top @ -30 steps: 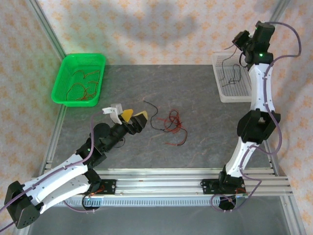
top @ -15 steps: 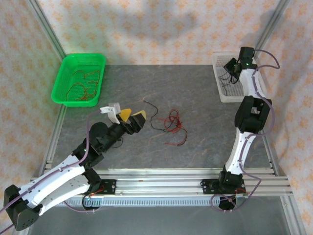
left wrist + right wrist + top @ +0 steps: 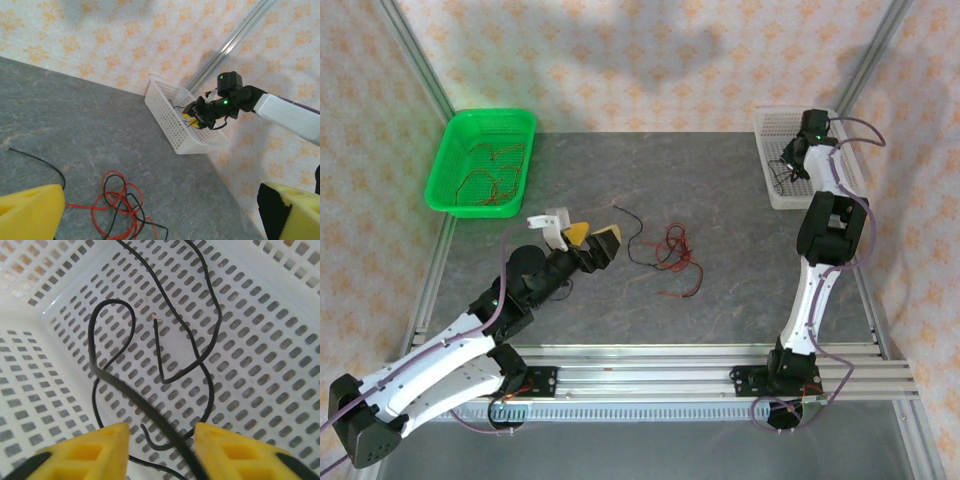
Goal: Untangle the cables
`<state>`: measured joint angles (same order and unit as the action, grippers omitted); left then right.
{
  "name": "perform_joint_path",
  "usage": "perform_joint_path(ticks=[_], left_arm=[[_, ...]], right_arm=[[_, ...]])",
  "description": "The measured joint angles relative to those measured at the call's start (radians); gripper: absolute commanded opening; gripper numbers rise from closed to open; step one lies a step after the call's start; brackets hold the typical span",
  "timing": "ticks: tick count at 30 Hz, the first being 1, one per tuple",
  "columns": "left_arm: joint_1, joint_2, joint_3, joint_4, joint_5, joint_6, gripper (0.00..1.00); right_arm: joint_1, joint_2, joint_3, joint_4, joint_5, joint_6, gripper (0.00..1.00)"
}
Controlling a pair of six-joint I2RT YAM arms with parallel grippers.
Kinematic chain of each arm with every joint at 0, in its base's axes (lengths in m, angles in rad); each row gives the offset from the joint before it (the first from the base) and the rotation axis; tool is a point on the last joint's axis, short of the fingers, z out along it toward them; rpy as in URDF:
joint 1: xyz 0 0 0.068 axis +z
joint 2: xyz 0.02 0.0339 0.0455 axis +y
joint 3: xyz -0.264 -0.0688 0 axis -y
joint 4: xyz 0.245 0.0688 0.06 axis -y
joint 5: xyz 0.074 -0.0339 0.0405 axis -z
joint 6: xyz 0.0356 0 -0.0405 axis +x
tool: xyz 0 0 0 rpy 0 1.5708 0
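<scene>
A tangle of red and black cables (image 3: 672, 255) (image 3: 120, 205) lies mid-table, with one black cable (image 3: 635, 235) trailing out to its left. My left gripper (image 3: 595, 240) (image 3: 161, 200) hovers just left of the tangle, open, with nothing between its yellow fingers. My right gripper (image 3: 790, 160) (image 3: 161, 435) is down in the white basket (image 3: 775, 195) at the back right, its jaws apart. A blurred black cable (image 3: 145, 410) runs loose through the gap between its fingers, over other black cables (image 3: 200, 340) lying on the basket floor (image 3: 260, 365).
A green basket (image 3: 485, 115) at the back left holds several red cables (image 3: 490, 180). The white basket (image 3: 175, 130) sits against the right frame post. Metal rails run along the near edge by the arm bases.
My right arm has dropped from above the white basket down into it, and its jaws have gone from shut to apart, freeing the black cable. The left arm has barely moved.
</scene>
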<state>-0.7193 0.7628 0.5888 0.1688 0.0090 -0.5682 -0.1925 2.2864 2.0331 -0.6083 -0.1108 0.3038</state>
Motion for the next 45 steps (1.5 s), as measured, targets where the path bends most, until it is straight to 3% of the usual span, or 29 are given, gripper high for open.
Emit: perform_joint_path(ticks=[7,14,21,29,38,45], left_arm=[[0.0,0.047,0.027,-0.035,-0.003,-0.004,0.99],[0.0,0.111,0.059,-0.092,-0.003,-0.009,0.95],[0.0,0.182,0.076,-0.116,0.011,-0.024,0.88],[0.0,0.306,0.093,-0.121,0.048,-0.035,0.78],[-0.003,0.452,0.179,-0.164,0.118,-0.034,0.63],[-0.079,0.602,0.335,-0.197,0.149,-0.037,0.55]], right_arm=[[0.0,-0.003,0.034,-0.034,0.049,-0.016,0.63],[0.0,-0.1,-0.003,-0.074,0.117,-0.027,0.68],[0.0,-0.365,-0.164,-0.05,0.158,-0.033,0.68],[0.014,-0.707,-0.457,0.022,0.087,-0.04,0.67],[0.157,-1.068,-0.723,0.034,0.027,-0.042,0.63],[0.217,-1.261,-0.927,0.033,0.0,-0.003,0.57]])
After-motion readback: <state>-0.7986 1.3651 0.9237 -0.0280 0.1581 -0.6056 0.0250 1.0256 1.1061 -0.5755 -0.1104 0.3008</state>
